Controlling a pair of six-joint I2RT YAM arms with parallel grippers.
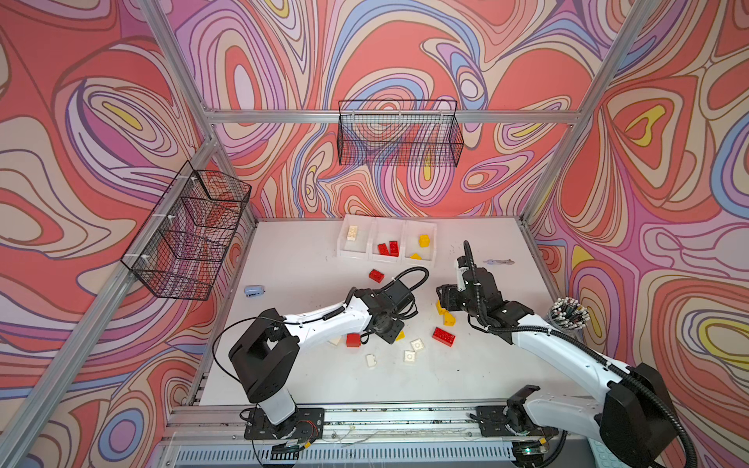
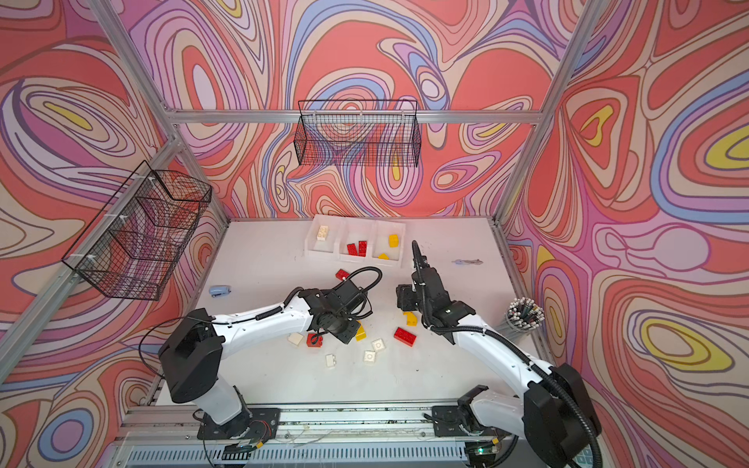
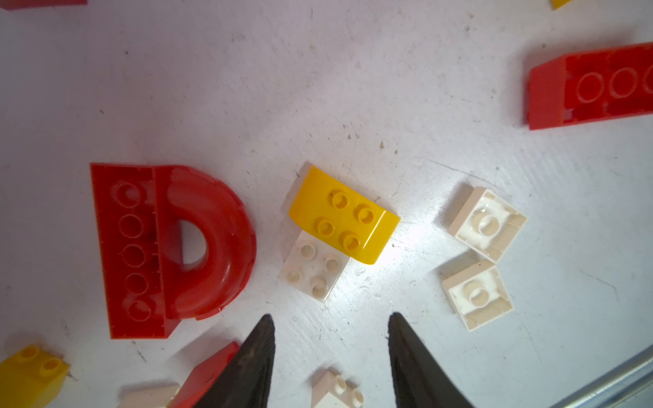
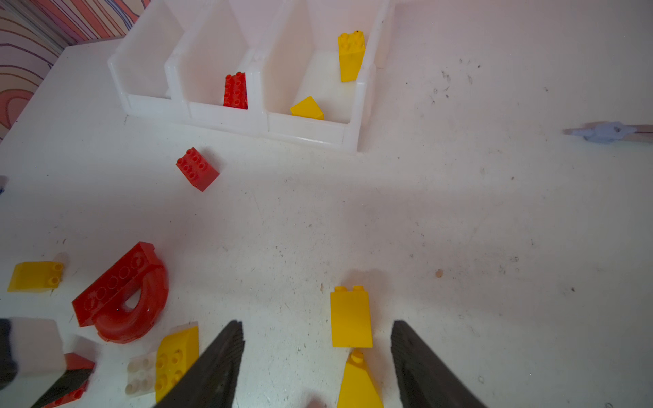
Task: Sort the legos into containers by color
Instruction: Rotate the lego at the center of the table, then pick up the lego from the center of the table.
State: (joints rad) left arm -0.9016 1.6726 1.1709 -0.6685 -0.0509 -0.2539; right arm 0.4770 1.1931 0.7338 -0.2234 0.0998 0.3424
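Note:
Three joined white containers stand at the back: one white brick in the left bin, red bricks in the middle, yellow ones in the right. My left gripper hangs open and empty over loose legos: a yellow curved brick resting on a white square one, beside the red arch piece. My right gripper is open well above the table, with a yellow brick and a yellow slope lying on it, untouched.
A lone red brick lies before the bins and a long red one mid-table. Two upturned white bricks sit near the left gripper. A blue stapler lies far left, a cup of pens at the right edge, and wire baskets hang on the walls.

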